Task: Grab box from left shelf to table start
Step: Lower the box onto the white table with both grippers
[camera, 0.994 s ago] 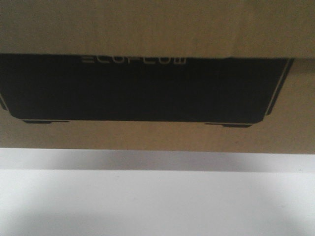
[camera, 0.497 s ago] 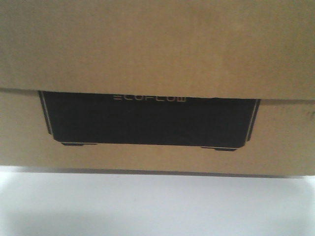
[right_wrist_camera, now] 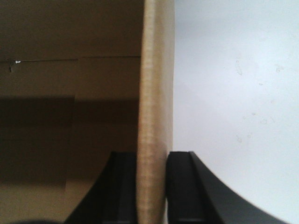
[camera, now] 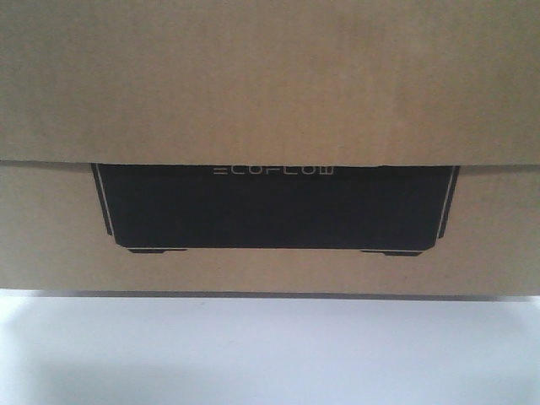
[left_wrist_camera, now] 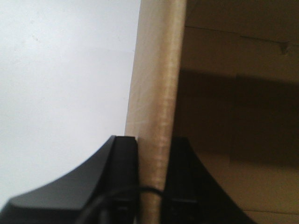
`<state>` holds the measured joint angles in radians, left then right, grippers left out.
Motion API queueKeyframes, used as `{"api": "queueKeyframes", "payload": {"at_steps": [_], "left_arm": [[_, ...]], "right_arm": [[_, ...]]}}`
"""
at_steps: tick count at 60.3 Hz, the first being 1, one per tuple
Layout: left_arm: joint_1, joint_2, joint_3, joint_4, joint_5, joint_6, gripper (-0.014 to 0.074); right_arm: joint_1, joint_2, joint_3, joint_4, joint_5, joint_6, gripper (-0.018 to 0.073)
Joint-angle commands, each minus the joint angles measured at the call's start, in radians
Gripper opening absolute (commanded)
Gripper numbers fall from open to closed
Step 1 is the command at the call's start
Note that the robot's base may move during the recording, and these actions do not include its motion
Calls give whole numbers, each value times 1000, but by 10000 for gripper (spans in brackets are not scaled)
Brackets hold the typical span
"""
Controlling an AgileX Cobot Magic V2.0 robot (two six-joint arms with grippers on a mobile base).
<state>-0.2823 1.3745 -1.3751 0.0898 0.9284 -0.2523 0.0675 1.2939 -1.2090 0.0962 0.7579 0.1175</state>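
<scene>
Box [camera: 270, 101] cut off at left, right, top edges; lettering blurred. Wrist views: each gripper only partly visible, box interior dim.

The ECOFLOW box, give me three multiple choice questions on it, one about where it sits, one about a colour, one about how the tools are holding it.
1. What lies below the box in the front view?
A. a white table
B. a blue bin
C. a steel rail

2. What colour is the printed panel with the ECOFLOW lettering?
A. red
B. black
C. white

3. How do the two tools stand on the box?
A. both open, clear of it
B. only the left one grips
C. each is shut on a cardboard flap

Answers:
1 A, the table shows as a plain pale surface under the box's lower edge.
2 B, the panel is black with pale outline letters.
3 C, the left tool and the right tool each have a cardboard edge pinched between their fingers.
</scene>
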Motion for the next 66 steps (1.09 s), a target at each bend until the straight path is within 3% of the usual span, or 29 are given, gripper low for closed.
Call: {"api": "queueKeyframes", "payload": {"at_steps": [1,8,12,17,24,28,39,42,45,59,66], "left_arm": [[1,-38,-49,-28,-111,-22,50],[1,-38,-49,-28,-111,-22,370],[1,-38,-49,-23,-111,-22,508],[1,-38,-49,-9,-111,-22,560],[1,-43,-66,2,-115,-22,511],[1,-49,-98,6,-101,-22,434],[1,-93,-188,6,-51,-22,-19],[1,-98,-190,10,-65,-22,-106],[1,-100,-190,14,-89,-22,-64],[1,-142,-170,70,-143,-35,-78],[1,-267,-13,113,-281,-36,-78]], "right_arm": [[-1,-33,-42,31,-114,-5,199],[-1,-33,-42,36,-113,-5,449],[-1,-33,-42,36,-111,-5,534],[-1,-33,-42,36,-111,-5,552],[-1,-49,-43,36,-128,-5,514],[-1,-76,-57,36,-128,-5,441],[-1,-165,-102,36,-109,-5,19],[-1,-181,-101,36,-122,-5,30],[-1,-190,-101,36,-137,-5,49],[-1,-217,-91,28,-142,-8,19],[-1,-307,18,-10,-314,-75,18]]}}
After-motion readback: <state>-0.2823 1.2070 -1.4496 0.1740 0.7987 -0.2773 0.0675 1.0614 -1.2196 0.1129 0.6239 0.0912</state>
